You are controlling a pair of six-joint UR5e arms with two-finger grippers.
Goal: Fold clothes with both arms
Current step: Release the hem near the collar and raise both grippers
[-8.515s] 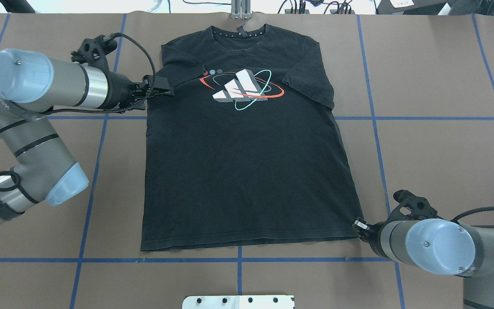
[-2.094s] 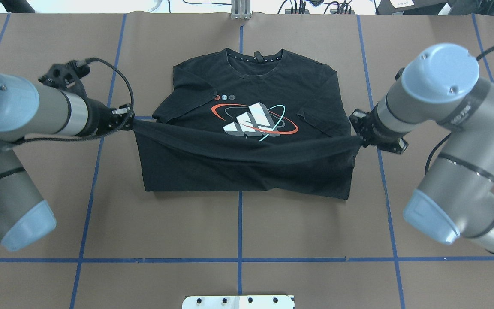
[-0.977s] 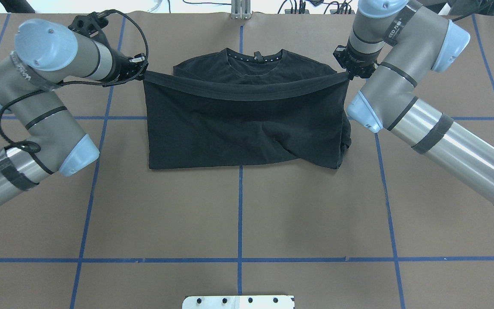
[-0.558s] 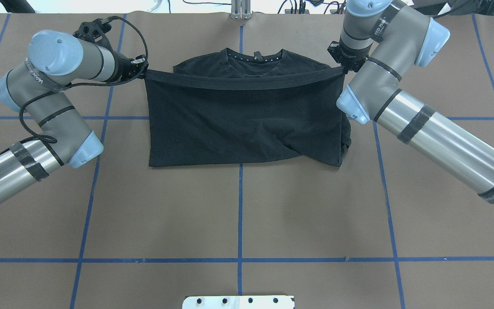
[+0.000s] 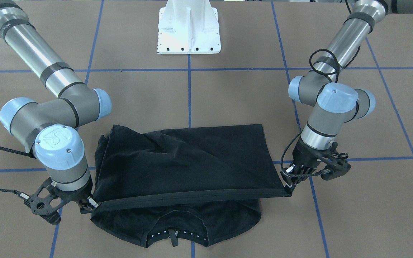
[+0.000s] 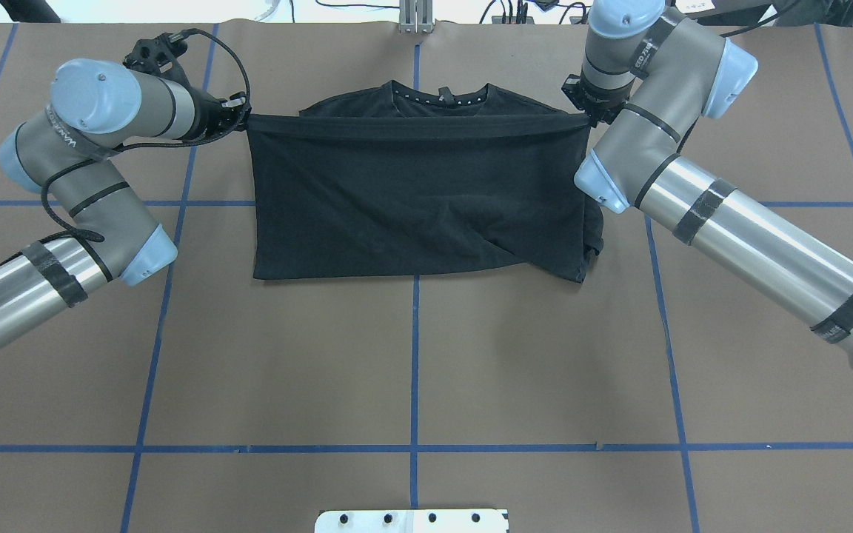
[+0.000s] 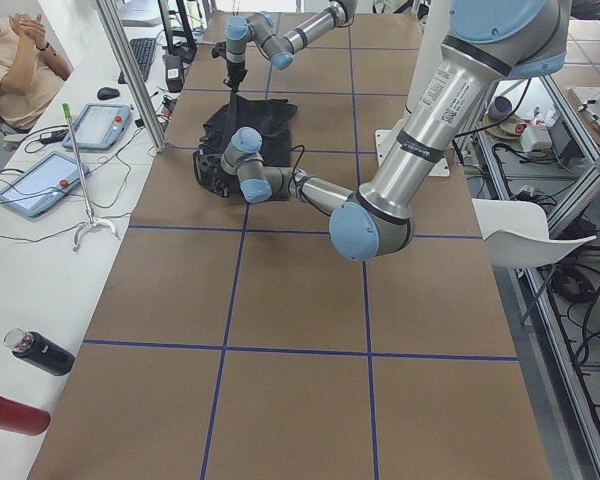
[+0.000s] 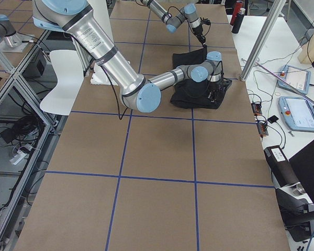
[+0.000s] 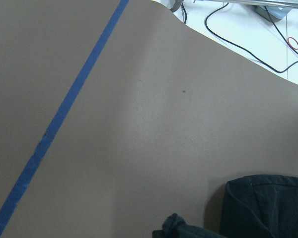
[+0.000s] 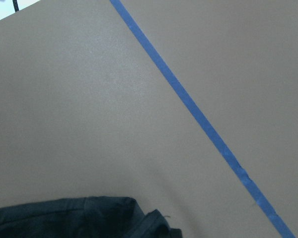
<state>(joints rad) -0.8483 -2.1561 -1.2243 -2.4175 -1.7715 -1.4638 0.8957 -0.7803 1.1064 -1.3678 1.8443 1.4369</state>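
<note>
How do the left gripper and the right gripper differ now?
Seen from overhead, the left gripper shows clearly, while the right gripper is partly hidden by its arm. The left holds the shirt by its hem's left corner, the right by the other. Both are shut on the taut hem.

1. The T-shirt is showing as soft, matt black cloth, creasing loosely near one corner, its stitched hem band pulling smooth and taut.
2. The table cover is looking like smooth, matt brown paper, with faintly glossy blue tape crossing it.
3. The left arm and right arm are gleaming with polished silver metal tubes, matt grey housings and smooth light-blue plastic caps.
4. The left gripper and right gripper are appearing as matt black plastic.
5. The pedestal base is shining glossy white.
</note>
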